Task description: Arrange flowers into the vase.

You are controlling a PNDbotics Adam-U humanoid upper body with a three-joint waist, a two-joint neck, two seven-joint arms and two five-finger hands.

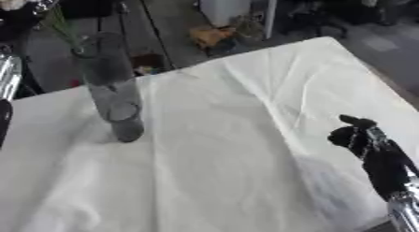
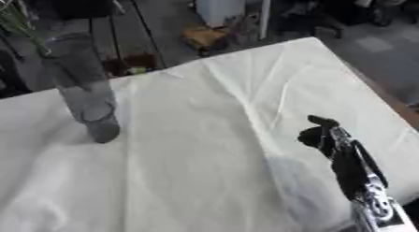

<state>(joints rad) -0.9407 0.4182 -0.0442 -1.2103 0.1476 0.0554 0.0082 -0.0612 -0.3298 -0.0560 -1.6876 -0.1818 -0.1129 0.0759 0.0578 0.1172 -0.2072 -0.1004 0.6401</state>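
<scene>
Vase [image 1: 111,88] of clear, grey-tinted glass, tall and cylindrical, stands tilted in view on the white cloth [image 1: 237,133] near the far left of the table. A thin green stem [image 1: 64,27] rises out of its mouth and leans up to the left; what tops the stem is cut off at the corner and too blurred to name.

Left arm [image 1: 6,81] shows only as a silver and black strip at the left edge, beside the vase; its hand is partly in sight at the top left corner. Right hand [image 2: 321,135] hangs over the cloth at the lower right, well apart from the vase, fingers curled in with nothing between them.

Cloth lies creased and bare between vase and right hand. The table's right edge runs just past that hand, and the far edge passes close behind the vase, with dark floor beyond.
</scene>
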